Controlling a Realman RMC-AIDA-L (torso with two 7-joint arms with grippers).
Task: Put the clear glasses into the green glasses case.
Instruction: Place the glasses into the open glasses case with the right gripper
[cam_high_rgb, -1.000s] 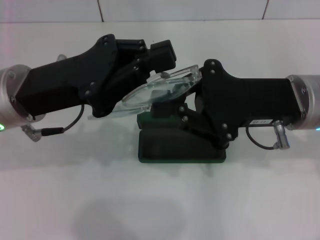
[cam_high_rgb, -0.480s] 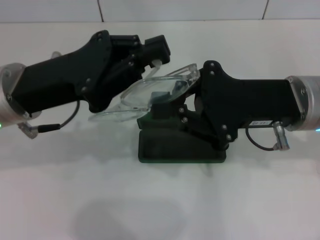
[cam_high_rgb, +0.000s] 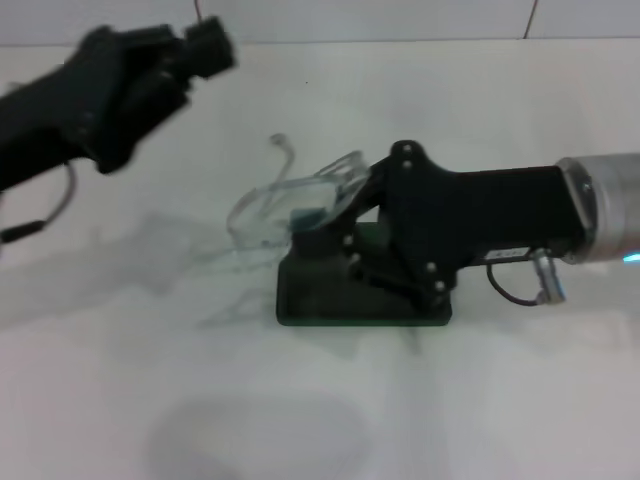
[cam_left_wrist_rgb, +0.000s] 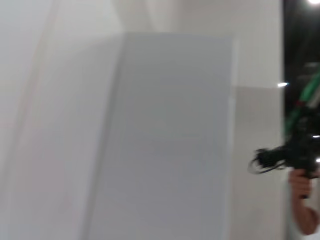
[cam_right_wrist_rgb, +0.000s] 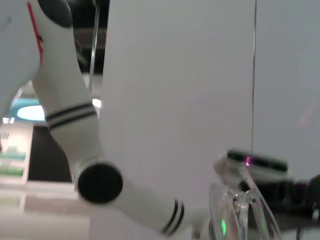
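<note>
The clear glasses (cam_high_rgb: 285, 200) hang tilted over the left end of the open green glasses case (cam_high_rgb: 340, 300), one temple arm sticking up at the back. My right gripper (cam_high_rgb: 325, 215) reaches in from the right above the case and is shut on the middle of the glasses. A bit of clear frame (cam_right_wrist_rgb: 242, 207) also shows in the right wrist view. My left gripper (cam_high_rgb: 205, 45) is up at the far left, well apart from the glasses, with nothing seen in it. The right arm's body hides most of the case's inside.
The white table (cam_high_rgb: 320, 420) stretches around the case. A tiled wall edge (cam_high_rgb: 360, 20) runs along the back. In the left wrist view a person's hand (cam_left_wrist_rgb: 302, 187) holds a dark device far off.
My left gripper has let go of the glasses and pulled away to the left. The glasses stay in the right gripper and have sunk and tilted a little towards the case.
</note>
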